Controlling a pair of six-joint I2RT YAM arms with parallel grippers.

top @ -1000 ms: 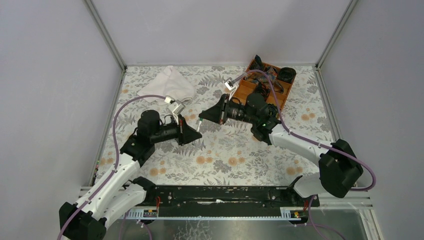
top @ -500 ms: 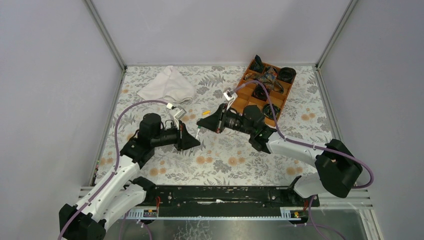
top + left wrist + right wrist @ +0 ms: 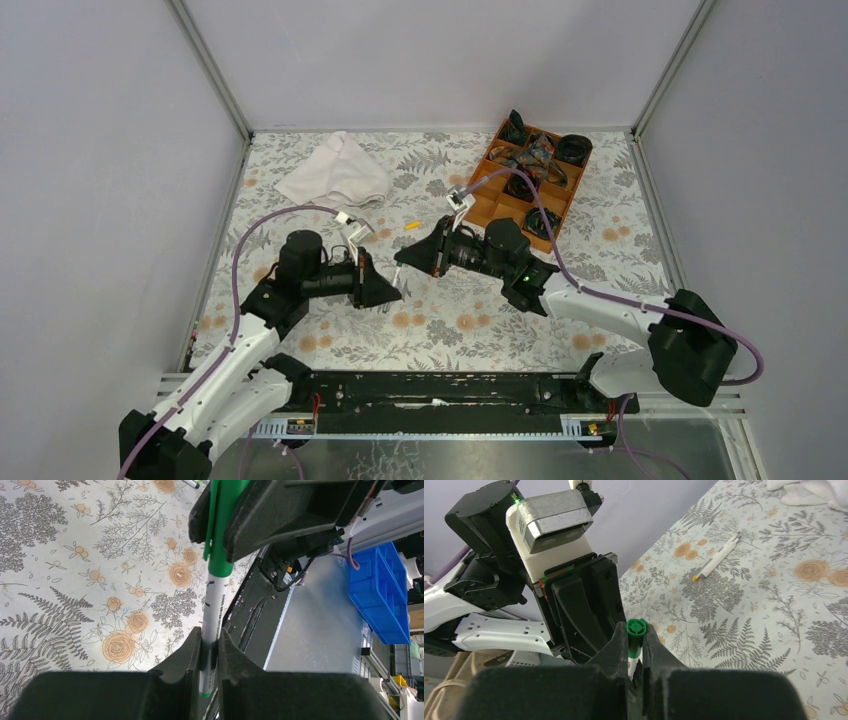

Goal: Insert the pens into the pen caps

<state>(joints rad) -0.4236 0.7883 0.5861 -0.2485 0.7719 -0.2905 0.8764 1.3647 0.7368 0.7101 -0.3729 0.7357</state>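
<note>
Left end effector, lower centre: clenched on pen. Right end effector, upper centre: clenched on green cap, above counter.

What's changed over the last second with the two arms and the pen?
Both arms drew back toward the near edge together: the left gripper slid nearer and the right gripper followed, moving off the orange tray. Nothing was grabbed or released. Unchanged: left gripper shut on the pen, right gripper shut on the green cap, white cloth in place.
</note>
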